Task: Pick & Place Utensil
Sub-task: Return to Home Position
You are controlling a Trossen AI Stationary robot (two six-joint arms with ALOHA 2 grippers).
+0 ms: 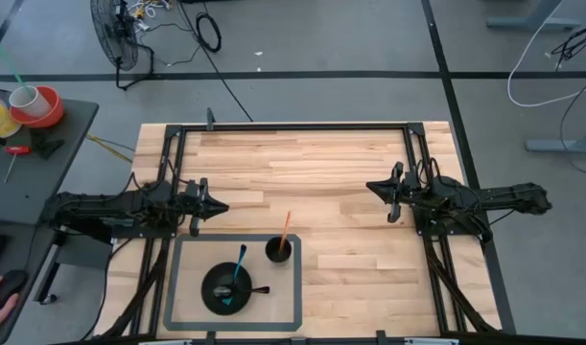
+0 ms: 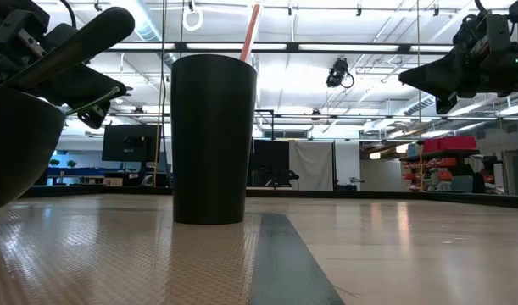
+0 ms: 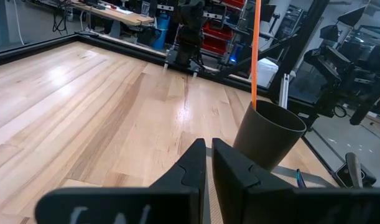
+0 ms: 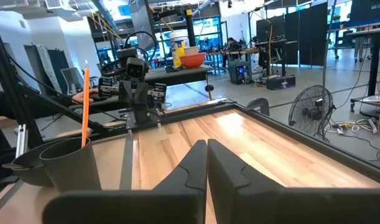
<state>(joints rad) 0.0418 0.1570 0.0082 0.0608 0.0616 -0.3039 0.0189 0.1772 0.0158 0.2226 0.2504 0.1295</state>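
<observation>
A black cup (image 1: 279, 250) stands upright on a grey-rimmed tray (image 1: 297, 278) near the table's near edge, with an orange utensil (image 1: 285, 229) leaning in it. Beside it a black bowl (image 1: 227, 286) holds a blue utensil (image 1: 239, 265) and a dark one (image 1: 254, 289). The cup also shows in the low view (image 2: 209, 140), the left wrist view (image 3: 267, 134) and the right wrist view (image 4: 70, 165). My left gripper (image 1: 222, 205) hovers shut above the table, left of the cup. My right gripper (image 1: 371, 188) hovers shut at the table's right.
Bare wooden table lies between the two arms and toward the far edge. A black frame runs along the table's edges (image 1: 293, 126). Off the table at left, a side table carries an orange bowl with a white cup (image 1: 34, 103). A person's hand (image 1: 3, 290) shows at far left.
</observation>
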